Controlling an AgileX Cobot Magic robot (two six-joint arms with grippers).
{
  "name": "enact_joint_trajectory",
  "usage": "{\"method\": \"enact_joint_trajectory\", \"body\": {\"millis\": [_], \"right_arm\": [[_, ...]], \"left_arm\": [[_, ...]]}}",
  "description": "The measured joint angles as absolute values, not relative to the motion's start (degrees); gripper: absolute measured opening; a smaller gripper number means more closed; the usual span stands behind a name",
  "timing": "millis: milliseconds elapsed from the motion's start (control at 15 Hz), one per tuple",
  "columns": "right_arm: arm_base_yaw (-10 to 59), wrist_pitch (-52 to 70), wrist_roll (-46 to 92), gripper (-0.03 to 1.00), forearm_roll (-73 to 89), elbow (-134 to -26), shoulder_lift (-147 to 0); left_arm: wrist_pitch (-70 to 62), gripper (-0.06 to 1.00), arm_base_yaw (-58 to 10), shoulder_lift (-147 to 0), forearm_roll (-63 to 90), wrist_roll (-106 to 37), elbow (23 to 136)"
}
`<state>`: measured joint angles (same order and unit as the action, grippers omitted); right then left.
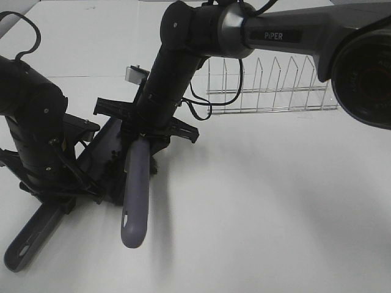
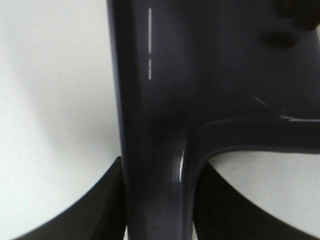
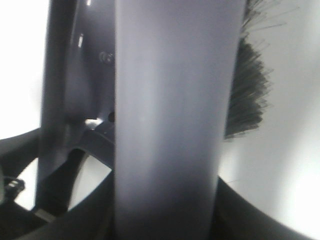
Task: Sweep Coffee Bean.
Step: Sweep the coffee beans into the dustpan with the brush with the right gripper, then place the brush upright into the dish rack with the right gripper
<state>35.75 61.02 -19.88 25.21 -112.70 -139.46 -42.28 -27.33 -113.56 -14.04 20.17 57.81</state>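
The word "PIPER" is printed in white capitals on a dark label (image 1: 282, 36) on the right arm's grey link (image 1: 321, 30), seen from the high camera.

Noting a plain white worktop (image 1: 287, 220) filling almost the whole high view, with a matte surface. Recording a chrome wire rack (image 1: 269, 85) standing upright toward the far side, right of centre. Observing bright, diffuse lighting casting soft grey shadows across the near surface.
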Motion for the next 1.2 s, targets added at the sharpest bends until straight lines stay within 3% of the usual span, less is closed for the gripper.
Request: {"method": "enact_joint_trajectory", "body": {"millis": [533,733,867,1200], "right_arm": [[32.9,62.2,-13.9,0.30,31.6,-112.6,-136.9],[32.7,66.9,-14.7,0.30,19.3,-112.6,-132.5],[32.7,69.9,-16.9,0.30,2.5,-112.5,-131.7],[32.3,70.0,-16.9,0.30,-0.9,-112.5,-131.7]], "left_arm": [[-42.5,0.33,-27.3,-113.6,-13.7,19.7,57.8],[-42.5,0.33,-27.3,-113.6,-13.4,19.7,57.8],[-42.5,0.33,-27.3,-113.6,-12.9,19.5,57.8],[-42.5,0.33,-27.3,-113.6,-11.9,19.4,57.8]]}}
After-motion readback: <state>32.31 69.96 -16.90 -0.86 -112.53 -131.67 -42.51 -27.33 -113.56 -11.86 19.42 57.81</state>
